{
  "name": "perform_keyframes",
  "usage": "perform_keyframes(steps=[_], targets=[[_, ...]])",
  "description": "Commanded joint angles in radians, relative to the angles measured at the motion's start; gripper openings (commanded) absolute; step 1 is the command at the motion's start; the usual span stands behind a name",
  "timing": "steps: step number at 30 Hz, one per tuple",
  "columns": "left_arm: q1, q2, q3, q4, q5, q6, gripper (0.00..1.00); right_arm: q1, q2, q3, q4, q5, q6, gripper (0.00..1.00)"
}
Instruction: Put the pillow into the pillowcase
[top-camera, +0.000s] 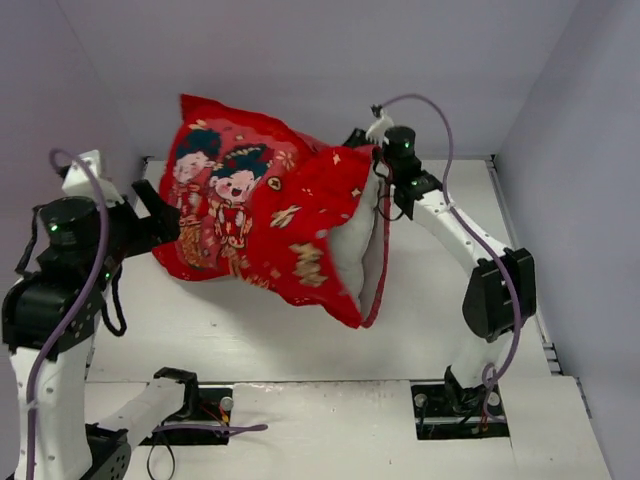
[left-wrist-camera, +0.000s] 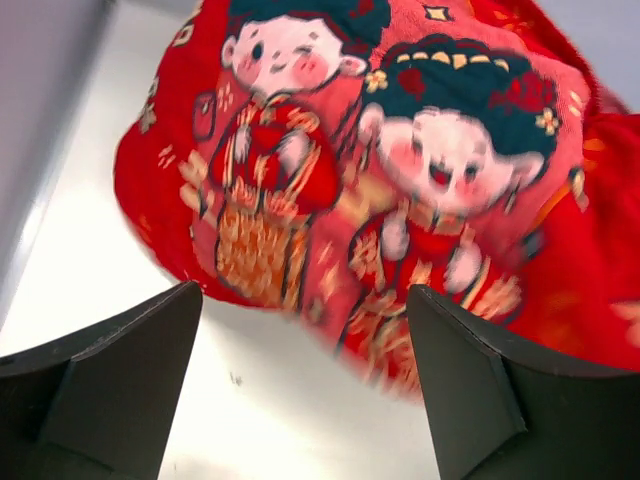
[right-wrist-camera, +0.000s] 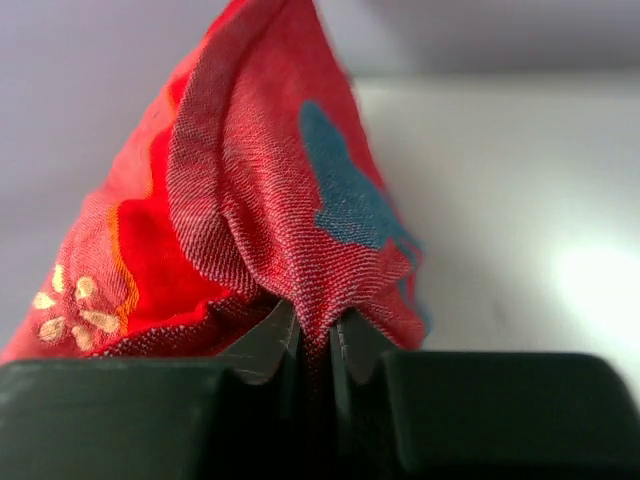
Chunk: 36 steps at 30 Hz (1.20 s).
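The red pillowcase (top-camera: 265, 215), printed with two cartoon figures, bulges over the middle of the table. The white pillow (top-camera: 358, 250) is inside it and shows only at the open right end. My right gripper (top-camera: 378, 165) is at the upper corner of that opening, shut on a fold of the pillowcase (right-wrist-camera: 290, 220); the fabric is pinched between its black fingers (right-wrist-camera: 270, 345). My left gripper (top-camera: 160, 215) stands open beside the closed left end. In the left wrist view the pillowcase (left-wrist-camera: 400, 170) lies just beyond the wide-apart left gripper (left-wrist-camera: 300, 350), apart from both fingers.
A grey back wall and grey side walls close in the white table (top-camera: 250, 330). The right arm (top-camera: 495, 290) bends along the right side, with a purple cable looping over it. Both arm bases sit at the near edge.
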Motion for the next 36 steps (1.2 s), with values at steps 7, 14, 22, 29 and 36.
perform_keyframes(steps=[7, 14, 22, 29, 36], targets=[[-0.059, 0.125, -0.146, 0.092, 0.222, -0.070, 0.79, -0.049, 0.127, -0.397, 0.332, -0.104, 0.103, 0.41], [-0.313, 0.220, -0.181, 0.172, 0.141, -0.102, 0.79, -0.048, 0.264, -0.220, 0.320, -0.197, 0.062, 0.48], [-0.500, 0.309, -0.161, 0.206, 0.144, 0.040, 0.79, -0.135, 0.086, -0.086, 0.059, -0.026, -0.262, 0.90], [-0.669, 0.387, -0.158, 0.208, 0.003, 0.082, 0.79, -0.209, -0.312, -0.253, -0.125, 0.234, -0.465, 1.00], [-0.734, 0.469, -0.139, 0.208, -0.129, 0.002, 0.79, -0.213, -0.692, -0.670, -0.156, 0.160, -0.299, 0.81]])
